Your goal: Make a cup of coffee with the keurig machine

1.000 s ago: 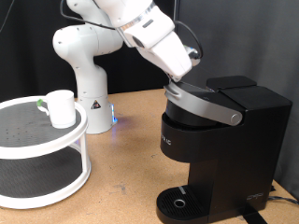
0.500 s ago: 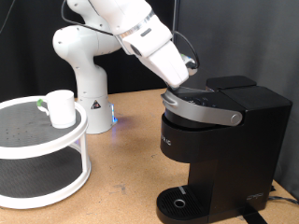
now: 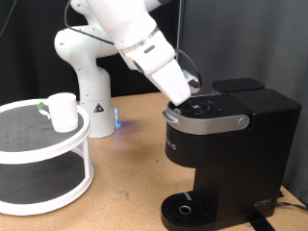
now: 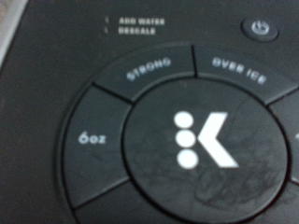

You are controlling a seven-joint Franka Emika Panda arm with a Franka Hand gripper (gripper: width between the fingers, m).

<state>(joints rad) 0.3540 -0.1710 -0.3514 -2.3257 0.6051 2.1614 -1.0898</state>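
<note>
Atop keurig machine (image 3: 226, 144), pincer (image 3: 189, 95) (cup (image 3: 63, 111) apart)

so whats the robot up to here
The gripper is down at the top of the keurig machine, right over its lid buttons; the wrist view shows only the button panel. The lid is down. The cup sits apart on the white round shelf, not under the brewer.

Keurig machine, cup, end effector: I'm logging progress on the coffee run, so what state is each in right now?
keurig machine: lid down, drip base bare, no cup under the spout.
cup: upright on the top tier of the white round rack, apart from the machine.
end effector: pressed down at the lid's button panel, holding nothing visible.
</note>
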